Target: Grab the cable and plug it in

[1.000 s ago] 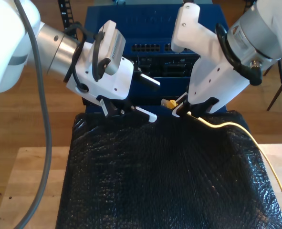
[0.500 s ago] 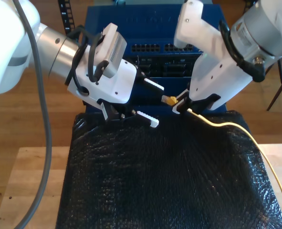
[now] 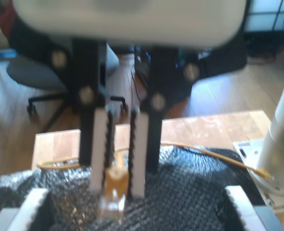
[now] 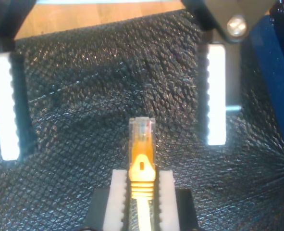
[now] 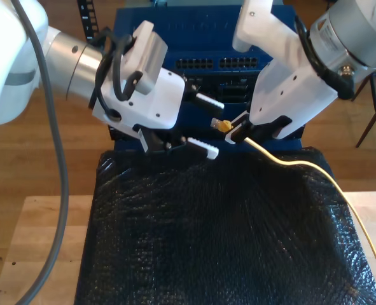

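exterior view high, facing arms, wrist views close, sharing black mat [image 5: 213,235]

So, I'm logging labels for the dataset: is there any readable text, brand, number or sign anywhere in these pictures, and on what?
No text reads legibly.
Round label on the white robot arm at the exterior view's right: too small and blurred.
White paper sheet on the wooden table, in the first wrist view: marks too blurred.
Clear-tipped yellow-booted cable plug: no lettering visible.

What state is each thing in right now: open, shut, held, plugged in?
My first gripper: shut on the cable, just behind its plug.
My second gripper: open, holding nothing.
Cable: held up off the black mat, slack trailing over it.
Plug: in no port, in the air before the blue box.
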{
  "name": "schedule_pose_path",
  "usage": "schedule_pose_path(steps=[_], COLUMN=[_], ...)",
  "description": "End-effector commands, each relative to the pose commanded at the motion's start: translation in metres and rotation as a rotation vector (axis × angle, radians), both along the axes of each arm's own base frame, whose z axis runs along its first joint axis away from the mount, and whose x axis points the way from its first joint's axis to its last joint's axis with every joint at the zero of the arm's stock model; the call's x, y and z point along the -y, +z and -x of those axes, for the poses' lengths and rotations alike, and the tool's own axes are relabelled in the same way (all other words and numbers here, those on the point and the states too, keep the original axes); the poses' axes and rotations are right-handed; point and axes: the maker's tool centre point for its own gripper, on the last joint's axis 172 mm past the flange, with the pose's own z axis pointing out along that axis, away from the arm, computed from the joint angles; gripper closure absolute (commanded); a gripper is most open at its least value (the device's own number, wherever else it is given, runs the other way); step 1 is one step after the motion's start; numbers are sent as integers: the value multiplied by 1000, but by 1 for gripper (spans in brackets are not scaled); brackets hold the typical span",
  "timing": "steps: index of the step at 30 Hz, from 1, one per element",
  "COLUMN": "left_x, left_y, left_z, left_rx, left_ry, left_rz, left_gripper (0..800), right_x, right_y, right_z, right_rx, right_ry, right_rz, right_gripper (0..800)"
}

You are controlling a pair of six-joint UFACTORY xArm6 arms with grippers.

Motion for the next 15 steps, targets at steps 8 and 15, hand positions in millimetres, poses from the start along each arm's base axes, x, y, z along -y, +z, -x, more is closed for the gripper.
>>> schedule_pose_path(steps=[8,15], left_x=[0,-1], left_y=[-2,-3], left_z=[1,0], left_rx=[-3,-3], left_ry=[-2,1], left_rz=[1,1], left_gripper=[14,40], right_x=[-1,1], right_y=[3,4], right_z=[-1,-2], right_rx=[7,6], right_ry=[2,-2], right_rz=[-3,-4], right_gripper=[796,796])
